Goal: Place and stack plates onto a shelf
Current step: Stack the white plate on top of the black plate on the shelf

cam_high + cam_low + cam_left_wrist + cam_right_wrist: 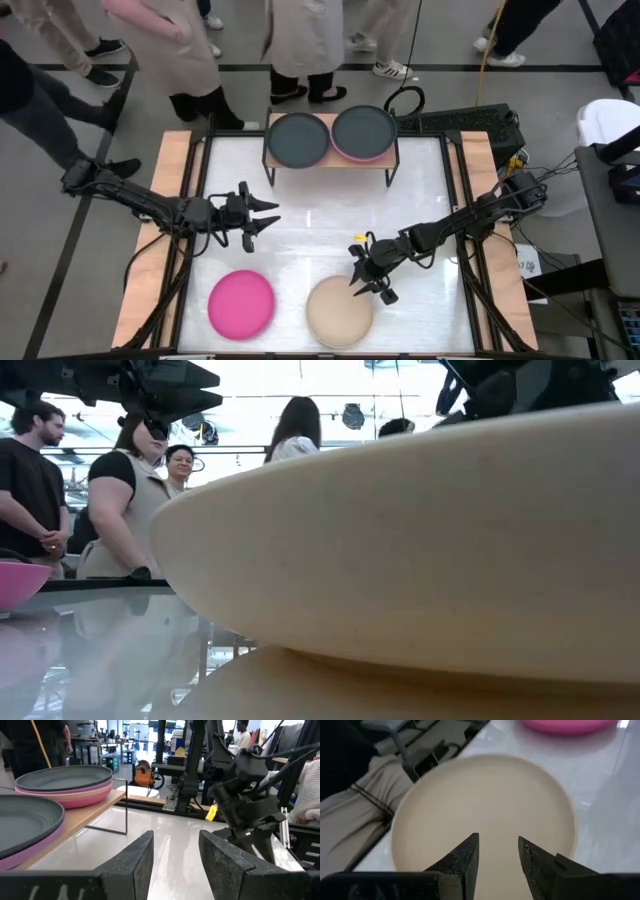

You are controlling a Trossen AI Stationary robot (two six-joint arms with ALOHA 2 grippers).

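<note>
The cream plate (339, 311) lies flat near the table's near edge, and it fills the low view (420, 540). The magenta plate (241, 302) lies to its left. My right gripper (375, 285) is open and hovers over the cream plate's far right rim; in its wrist view the fingers (498, 842) stand apart above the plate (485, 800). My left gripper (262, 222) is open above bare table at mid-left. The shelf (330, 160) stands at the far edge and carries two stacks, each topped by a dark grey plate (296, 138) (364, 132).
Several people stand beyond the table's far edge (300, 50). Bare white tabletop (330, 215) lies between the shelf and the two loose plates. In the left wrist view the shelf's stacks (65, 780) are close by, and the right arm (245, 795) stands farther off. Wooden side rails (165, 230) border the table.
</note>
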